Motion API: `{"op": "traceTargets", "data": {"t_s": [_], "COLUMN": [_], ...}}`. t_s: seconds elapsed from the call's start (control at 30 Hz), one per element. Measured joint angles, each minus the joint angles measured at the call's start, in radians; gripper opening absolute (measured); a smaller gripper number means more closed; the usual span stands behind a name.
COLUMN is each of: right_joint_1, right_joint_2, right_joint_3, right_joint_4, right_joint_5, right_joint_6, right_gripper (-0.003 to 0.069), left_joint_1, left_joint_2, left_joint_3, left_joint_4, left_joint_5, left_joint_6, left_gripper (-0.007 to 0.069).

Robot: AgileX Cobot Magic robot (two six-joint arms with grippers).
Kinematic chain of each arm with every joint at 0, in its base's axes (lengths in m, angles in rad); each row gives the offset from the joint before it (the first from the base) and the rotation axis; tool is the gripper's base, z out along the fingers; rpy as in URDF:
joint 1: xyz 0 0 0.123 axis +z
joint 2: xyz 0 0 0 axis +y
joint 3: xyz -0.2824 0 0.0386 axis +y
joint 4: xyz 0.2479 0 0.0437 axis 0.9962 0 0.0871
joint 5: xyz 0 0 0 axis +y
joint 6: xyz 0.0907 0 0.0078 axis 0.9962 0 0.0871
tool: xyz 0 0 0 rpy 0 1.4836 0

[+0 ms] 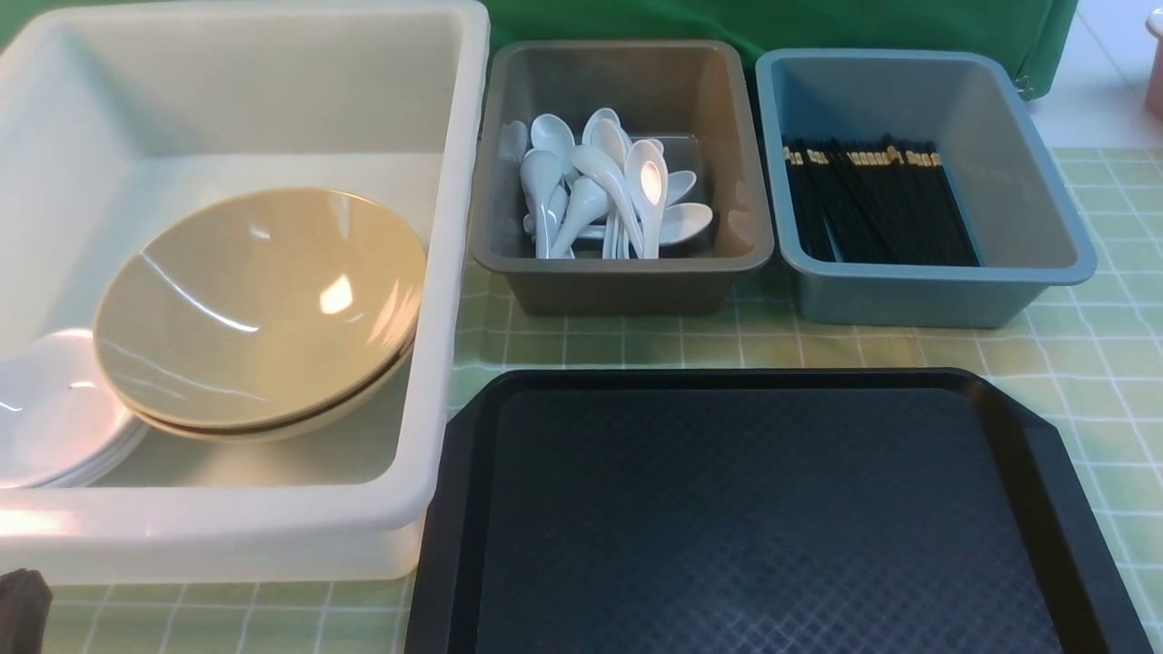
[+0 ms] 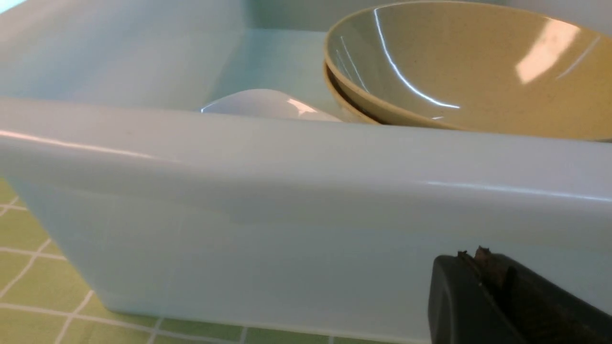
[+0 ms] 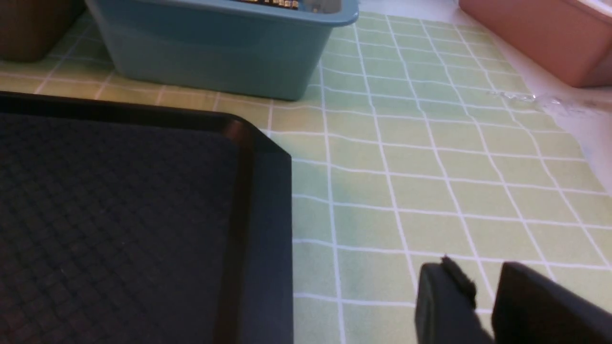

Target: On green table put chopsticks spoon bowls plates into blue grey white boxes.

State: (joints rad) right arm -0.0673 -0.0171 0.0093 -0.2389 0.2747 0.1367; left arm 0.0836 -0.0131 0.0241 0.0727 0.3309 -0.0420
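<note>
The white box (image 1: 454, 227) holds two stacked tan bowls (image 1: 263, 300) that lean on a pile of white plates (image 1: 54, 418). Several white spoons (image 1: 609, 191) lie in the grey box (image 1: 618, 282). Black chopsticks (image 1: 872, 209) fill the blue box (image 1: 909, 300). My left gripper (image 2: 478, 255) is shut and empty, low outside the white box's (image 2: 287, 200) near wall; its tip (image 1: 23, 604) shows at the front view's corner. My right gripper (image 3: 483, 277) hovers over the green table (image 3: 406, 167) right of the tray, its jaws slightly open with nothing between them.
A black textured tray (image 1: 754, 518) with nothing on it lies in front of the grey and blue boxes. A pink container (image 3: 540, 38) stands beyond the table's right edge. A green cloth hangs behind the boxes.
</note>
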Motion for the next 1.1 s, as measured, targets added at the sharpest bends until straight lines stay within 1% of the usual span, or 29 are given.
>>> {"op": "traceTargets", "data": {"t_s": [0.5,1.1], "right_joint_1": [0.000,0.000], "right_joint_2": [0.000,0.000], "right_joint_3": [0.000,0.000], "right_joint_4": [0.000,0.000], "right_joint_5": [0.000,0.000], "right_joint_6": [0.000,0.000], "right_gripper": [0.0173,0.0194], "left_joint_1": [0.011,0.011], "left_joint_2": [0.000,0.000], "left_joint_3": [0.000,0.000], "left_joint_4": [0.000,0.000], "left_joint_5": [0.000,-0.001], "left_joint_6": [0.000,0.000], "left_gripper": [-0.0001,-0.0001]}}
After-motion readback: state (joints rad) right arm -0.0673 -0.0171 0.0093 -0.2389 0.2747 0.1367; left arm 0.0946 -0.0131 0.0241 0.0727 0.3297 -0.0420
